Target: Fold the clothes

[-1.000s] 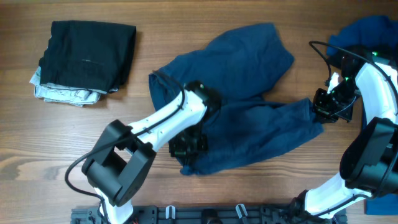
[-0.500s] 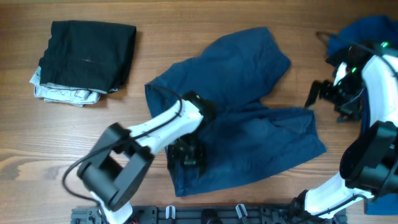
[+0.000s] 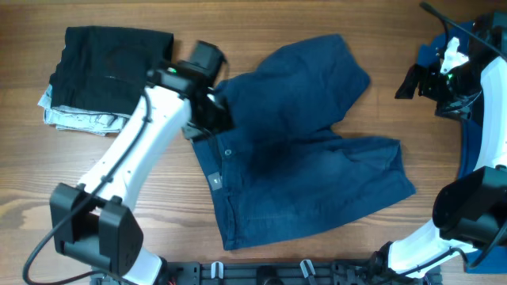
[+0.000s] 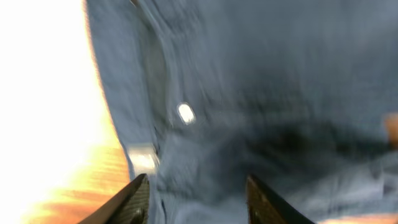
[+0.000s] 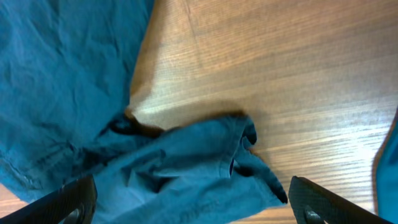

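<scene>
The dark navy trousers lie spread across the middle of the table, waistband to the left, with a small button and a pale label. My left gripper hovers over the waistband's upper left corner. In the blurred left wrist view its fingers stand apart above the fabric and button, holding nothing. My right gripper hangs wide open at the upper right, off the cloth. The right wrist view has that gripper above a rumpled leg end.
A folded black garment lies on a pale patterned one at the upper left. A royal blue garment is heaped at the upper right behind the right arm. Bare wooden table shows around the trousers.
Both grippers have opened and let go of the trousers, which now lie flatter. The left gripper moved from the lower middle up to the waistband corner; the right one drew away up and to the right.
</scene>
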